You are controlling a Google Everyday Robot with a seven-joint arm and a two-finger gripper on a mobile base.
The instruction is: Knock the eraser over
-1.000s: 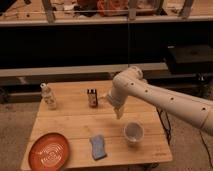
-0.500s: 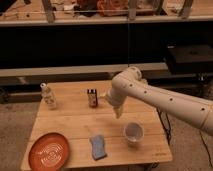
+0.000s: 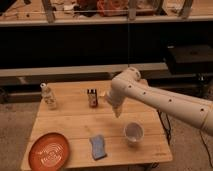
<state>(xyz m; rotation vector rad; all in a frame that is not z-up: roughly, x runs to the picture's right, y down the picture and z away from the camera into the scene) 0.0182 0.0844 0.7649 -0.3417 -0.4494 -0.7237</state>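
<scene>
The eraser (image 3: 92, 97) is a small dark block with a reddish-brown and white face, standing upright on the wooden table (image 3: 75, 127) near its back middle. My gripper (image 3: 116, 111) hangs from the white arm (image 3: 160, 100) that reaches in from the right. It is a short way to the right of the eraser and slightly nearer the front, well above the table top. It does not touch the eraser.
A clear bottle (image 3: 48, 96) stands at the table's back left. An orange plate (image 3: 49, 150) lies at the front left. A blue-grey pad (image 3: 98, 147) lies at the front middle. A white cup (image 3: 133, 133) stands at the front right, below the gripper.
The gripper has shifted slightly left toward the eraser. The eraser still stands upright in the same spot.
</scene>
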